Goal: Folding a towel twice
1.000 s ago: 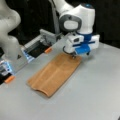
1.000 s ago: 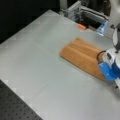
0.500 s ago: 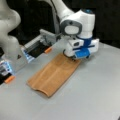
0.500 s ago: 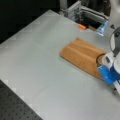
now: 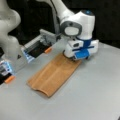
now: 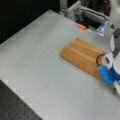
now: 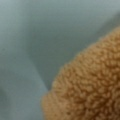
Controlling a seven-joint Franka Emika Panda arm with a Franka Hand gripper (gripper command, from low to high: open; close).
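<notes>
The orange-brown towel [image 5: 53, 75] lies on the grey table [image 5: 97, 97] as a long narrow strip, with a rounded fold edge at a front view's bottom left. My gripper [image 5: 78, 57], with its blue finger parts, is down on the strip's far end. In a front view the towel [image 6: 80, 55] stretches from the middle to the right, where the gripper [image 6: 106, 72] presses at its end and the cloth curls up a little. The wrist view has towel [image 7: 92, 87] pile very close up at the lower right, the rest bare table.
A grey metal fixture [image 5: 40, 45] with a small orange piece [image 5: 48, 50] stands behind the towel, also in a front view [image 6: 85, 15]. A white robot base [image 5: 10, 37] rises at the left. A dark perforated board [image 6: 15, 110] borders the table.
The gripper has come down onto the towel's far end. The towel has stayed where it was.
</notes>
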